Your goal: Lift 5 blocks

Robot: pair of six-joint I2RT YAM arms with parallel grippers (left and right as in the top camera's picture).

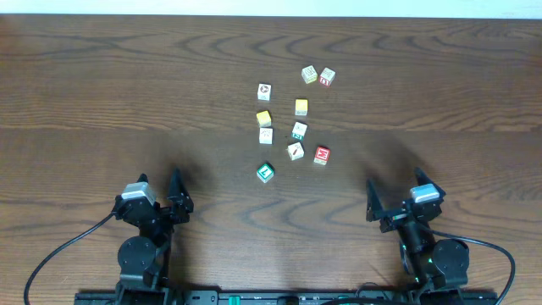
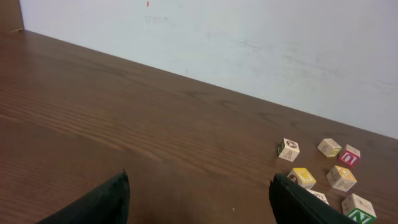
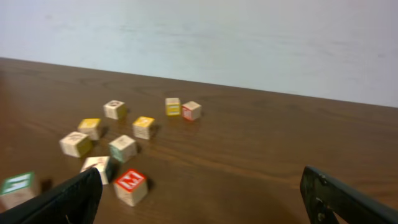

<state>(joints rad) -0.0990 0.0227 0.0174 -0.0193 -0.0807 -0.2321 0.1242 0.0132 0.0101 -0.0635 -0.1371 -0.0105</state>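
Observation:
Several small alphabet blocks lie scattered mid-table. Nearest the arms are the green-faced block (image 1: 265,172) (image 3: 18,185), the red-faced block (image 1: 321,155) (image 3: 130,185) and a whitish block (image 1: 295,151) (image 3: 98,165) between them. Just behind lie a green-marked block (image 1: 300,130) (image 3: 122,148) (image 2: 359,207) and another whitish block (image 1: 266,135) (image 3: 76,143). My left gripper (image 1: 160,180) (image 2: 200,186) stands open and empty, well left of the blocks. At the right, clear of the red-faced block, my right gripper (image 1: 395,182) (image 3: 200,186) is open and empty too.
Two yellow-faced cubes (image 1: 263,118) (image 1: 301,107) sit among the cluster. Three more cubes lie farther back, a white one (image 1: 264,91) and a touching pair (image 1: 309,74) (image 1: 327,76). A pale wall (image 2: 249,43) rises behind the table's far edge.

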